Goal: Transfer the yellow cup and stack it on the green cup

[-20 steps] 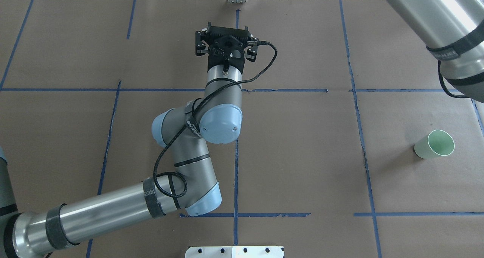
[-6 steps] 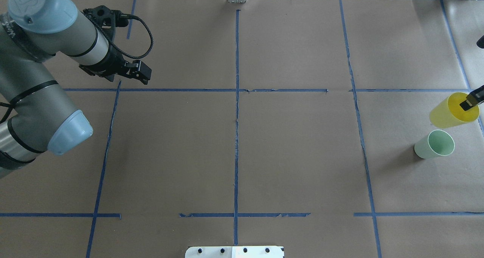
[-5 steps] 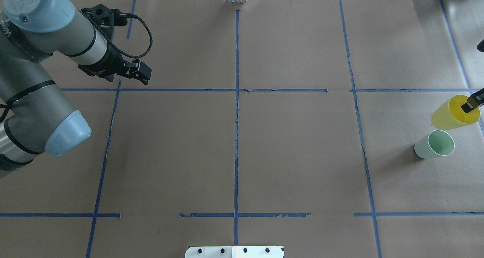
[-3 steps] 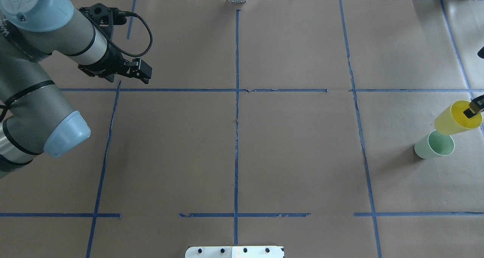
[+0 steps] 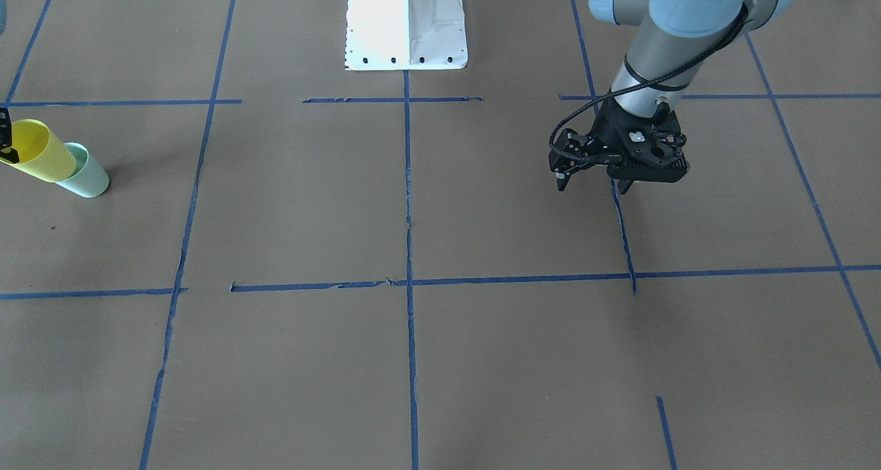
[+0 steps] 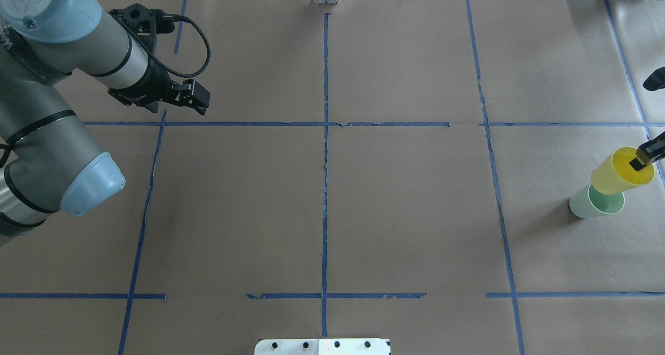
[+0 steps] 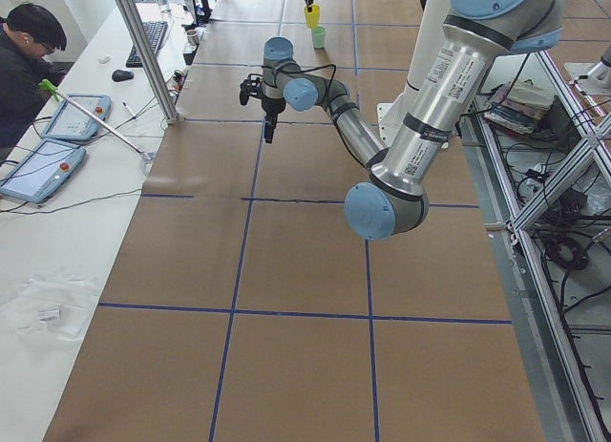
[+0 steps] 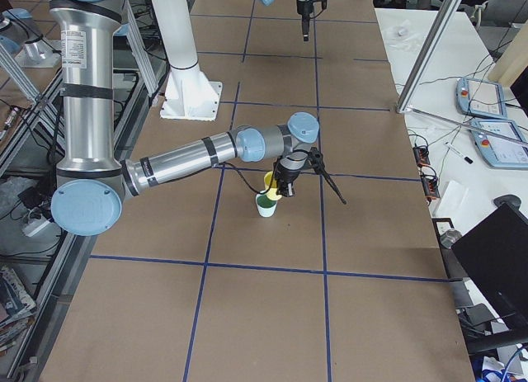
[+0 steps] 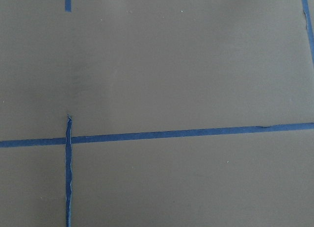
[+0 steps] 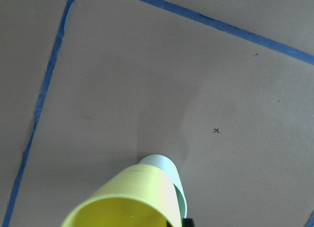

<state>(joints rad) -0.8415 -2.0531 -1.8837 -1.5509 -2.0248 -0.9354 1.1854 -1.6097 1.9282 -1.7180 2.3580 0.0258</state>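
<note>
Transfer nearly complete: right gripper (image 6: 644, 157) pinches yellow cup (image 6: 610, 175) by rim, base apparently entering green cup (image 6: 587, 207) below it. Seating and release remain. Left gripper (image 5: 593, 184) spread, idle.

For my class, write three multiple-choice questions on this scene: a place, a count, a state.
1. Where is the yellow cup?
A) at the table's centre
B) at the mouth of the green cup, in the right gripper
C) lying on its side
2. How many cups show?
A) one
B) two
C) four
3. The left gripper is:
A) open, empty
B) shut on a cup
C) out of view
Answers: 1 B, its base overlaps the green rim; 2 B, one yellow, one green; 3 A, its jaws stand apart, holding nothing.
</note>
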